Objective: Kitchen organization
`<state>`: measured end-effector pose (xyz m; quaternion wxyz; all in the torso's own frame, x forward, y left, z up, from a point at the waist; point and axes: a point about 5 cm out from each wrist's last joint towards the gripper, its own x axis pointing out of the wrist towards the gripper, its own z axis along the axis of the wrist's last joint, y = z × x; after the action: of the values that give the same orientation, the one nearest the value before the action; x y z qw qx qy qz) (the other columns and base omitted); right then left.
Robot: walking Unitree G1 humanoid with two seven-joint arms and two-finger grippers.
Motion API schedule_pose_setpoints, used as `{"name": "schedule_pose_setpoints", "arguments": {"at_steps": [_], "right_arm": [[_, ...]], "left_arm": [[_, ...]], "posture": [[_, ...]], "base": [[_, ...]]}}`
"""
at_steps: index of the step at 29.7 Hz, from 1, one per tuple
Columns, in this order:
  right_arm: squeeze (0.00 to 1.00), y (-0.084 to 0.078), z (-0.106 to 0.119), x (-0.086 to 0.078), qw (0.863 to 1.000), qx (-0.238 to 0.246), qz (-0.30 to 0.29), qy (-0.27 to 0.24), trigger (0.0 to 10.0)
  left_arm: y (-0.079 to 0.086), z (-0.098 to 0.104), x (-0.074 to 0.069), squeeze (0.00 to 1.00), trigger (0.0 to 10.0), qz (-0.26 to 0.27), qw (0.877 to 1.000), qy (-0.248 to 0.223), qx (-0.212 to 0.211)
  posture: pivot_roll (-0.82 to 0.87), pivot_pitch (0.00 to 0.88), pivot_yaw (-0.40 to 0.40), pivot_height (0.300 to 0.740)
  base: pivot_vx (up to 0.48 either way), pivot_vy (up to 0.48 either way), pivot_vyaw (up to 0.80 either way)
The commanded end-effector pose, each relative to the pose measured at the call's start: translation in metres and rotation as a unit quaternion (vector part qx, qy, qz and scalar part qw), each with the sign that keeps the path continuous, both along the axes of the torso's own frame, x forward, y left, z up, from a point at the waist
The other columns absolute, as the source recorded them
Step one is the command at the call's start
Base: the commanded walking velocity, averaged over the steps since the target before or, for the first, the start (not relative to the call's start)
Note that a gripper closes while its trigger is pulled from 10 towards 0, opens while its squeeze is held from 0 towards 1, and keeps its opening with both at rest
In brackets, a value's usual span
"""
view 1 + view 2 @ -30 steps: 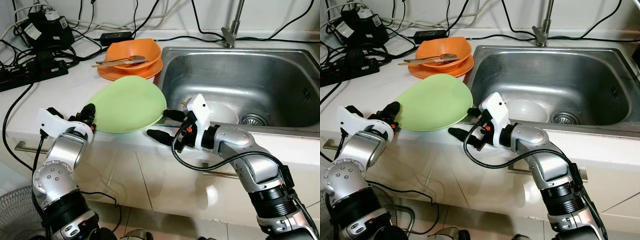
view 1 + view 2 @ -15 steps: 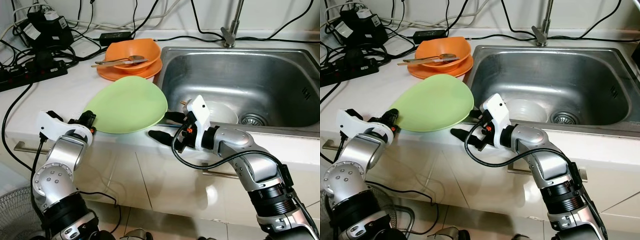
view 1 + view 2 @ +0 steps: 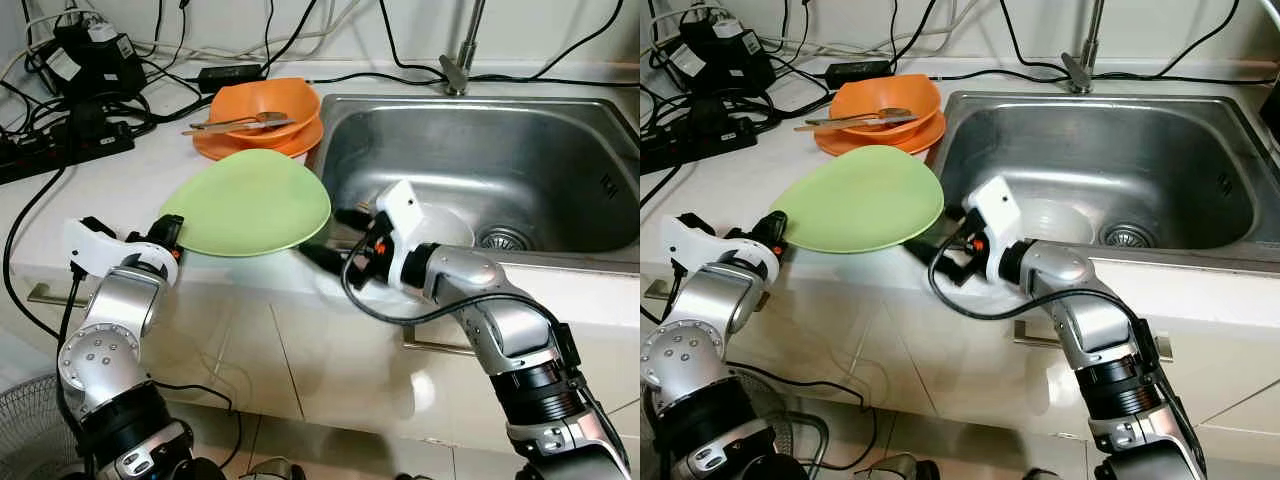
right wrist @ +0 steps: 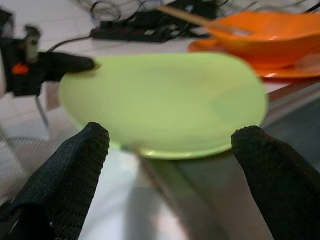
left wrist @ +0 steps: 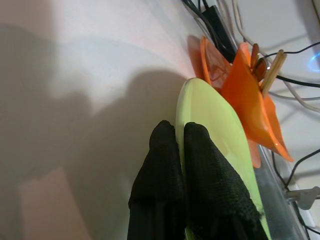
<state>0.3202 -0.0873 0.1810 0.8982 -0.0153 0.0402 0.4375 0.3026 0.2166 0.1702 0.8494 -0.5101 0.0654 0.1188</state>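
Above the counter (image 3: 120, 170), my left gripper (image 3: 168, 232) pinches the green plate (image 3: 250, 202) by its rim; my right gripper (image 4: 170, 150) gapes wide beside it.

The left gripper (image 5: 180, 137) pinches the green plate's (image 5: 215, 120) rim beside orange dishes (image 5: 240, 90).

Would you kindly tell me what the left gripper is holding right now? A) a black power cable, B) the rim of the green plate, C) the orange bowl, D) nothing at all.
B: in the left wrist view the two black fingers of the left gripper are pinched on the edge of the green plate, which is lifted off the counter while the right gripper is open on its other side.
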Motion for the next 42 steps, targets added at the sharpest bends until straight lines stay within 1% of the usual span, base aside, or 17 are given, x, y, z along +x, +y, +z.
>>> {"name": "schedule_pose_setpoints", "arguments": {"at_steps": [1,3,4,5,9,11,14,16,18,20,21,26,28,34,39,41,42], "right_arm": [[0.0,0.0,0.003,0.003,1.0,0.007,-0.01,-0.005,10.0],[0.0,-0.002,0.002,0.007,0.999,0.007,-0.033,0.002,10.0],[0.0,-0.002,0.002,0.007,0.999,0.007,-0.033,0.002,10.0],[0.0,-0.003,0.002,0.007,0.999,0.022,-0.034,0.017,10.0],[0.0,-0.003,0.005,0.01,0.995,0.076,-0.035,0.058,10.0],[0.0,-0.006,0.007,0.013,0.991,0.104,-0.042,0.077,10.0],[0.0,-0.007,0.007,0.015,0.988,0.114,-0.049,0.087,10.0],[0.0,-0.008,0.006,0.018,0.985,0.129,-0.058,0.103,10.0],[0.0,-0.009,0.006,0.02,0.98,0.145,-0.064,0.117,10.0],[0.0,-0.009,0.008,0.02,0.978,0.157,-0.065,0.122,10.0],[0.0,-0.009,0.01,0.021,0.974,0.171,-0.067,0.13,10.0],[0.0,-0.011,0.011,0.022,0.97,0.187,-0.072,0.139,10.0],[0.0,-0.011,0.011,0.023,0.965,0.203,-0.075,0.15,10.0],[0.0,-0.012,0.012,0.025,0.956,0.224,-0.083,0.168,10.0],[0.0,-0.01,0.016,0.024,0.948,0.249,-0.074,0.186,10.0],[0.0,-0.011,0.015,0.025,0.947,0.248,-0.079,0.187,10.0],[0.0,-0.014,0.014,0.026,0.949,0.24,-0.093,0.184,10.0]], "left_arm": [[-0.001,-0.003,0.0,0.0,0.0,-0.006,1.0,0.009,0.003],[-0.005,0.0,0.001,0.0,0.0,-0.018,1.0,-0.007,-0.005],[-0.005,0.0,0.001,0.0,0.0,-0.018,1.0,-0.007,-0.005],[-0.006,0.002,0.001,0.0,0.0,-0.022,0.999,-0.025,-0.01],[-0.01,0.009,0.001,0.0,0.0,-0.04,0.997,-0.067,-0.015],[-0.018,0.016,0.002,0.0,0.0,-0.068,0.993,-0.095,-0.017],[-0.023,0.02,0.002,0.0,0.0,-0.087,0.99,-0.108,-0.012],[-0.03,0.025,0.002,0.0,0.0,-0.106,0.985,-0.131,-0.021],[-0.034,0.029,0.002,0.0,0.0,-0.117,0.981,-0.155,-0.029],[-0.034,0.032,0.002,0.0,0.0,-0.117,0.978,-0.167,-0.033],[-0.034,0.036,0.001,0.0,0.0,-0.117,0.975,-0.183,-0.04],[-0.034,0.043,0.0,0.0,0.0,-0.122,0.97,-0.207,-0.046],[-0.035,0.044,-0.001,0.0,0.0,-0.124,0.967,-0.217,-0.05],[-0.037,0.042,-0.002,0.0,0.0,-0.129,0.965,-0.221,-0.052],[-0.039,0.044,-0.004,0.0,0.0,-0.134,0.959,-0.241,-0.059],[-0.036,0.045,-0.004,0.0,0.0,-0.124,0.959,-0.246,-0.06],[-0.033,0.047,-0.004,0.0,0.0,-0.118,0.958,-0.253,-0.061]], "posture": [[0.07,0.051,0.11,0.74],[0.07,0.051,0.11,0.74],[0.07,0.051,0.11,0.74],[0.07,0.051,0.11,0.74],[0.07,0.051,0.11,0.74],[0.06,0.05,0.111,0.74],[0.06,0.048,0.111,0.74],[0.06,0.047,0.111,0.74],[0.06,0.046,0.112,0.74],[0.06,0.046,0.113,0.74],[0.06,0.046,0.114,0.74],[0.06,0.047,0.114,0.74],[0.06,0.048,0.115,0.74],[0.06,0.052,0.112,0.74],[0.06,0.052,0.112,0.74],[0.06,0.052,0.112,0.74],[0.06,0.052,0.112,0.74]], "base": [[0.0,0.0,0.0],[0.0,0.0,0.0],[0.0,0.0,0.0],[0.0,0.0,0.0],[0.0,0.0,0.0],[0.0,0.0,0.0],[0.0,0.0,0.0],[0.0,0.0,0.0],[0.0,0.0,0.0],[0.0,0.0,0.0],[0.0,0.0,0.0],[0.0,0.0,0.0],[0.0,0.0,0.0],[0.0,0.0,0.0],[0.0,0.0,0.0],[0.0,0.0,0.0],[0.0,0.0,0.0]]}}
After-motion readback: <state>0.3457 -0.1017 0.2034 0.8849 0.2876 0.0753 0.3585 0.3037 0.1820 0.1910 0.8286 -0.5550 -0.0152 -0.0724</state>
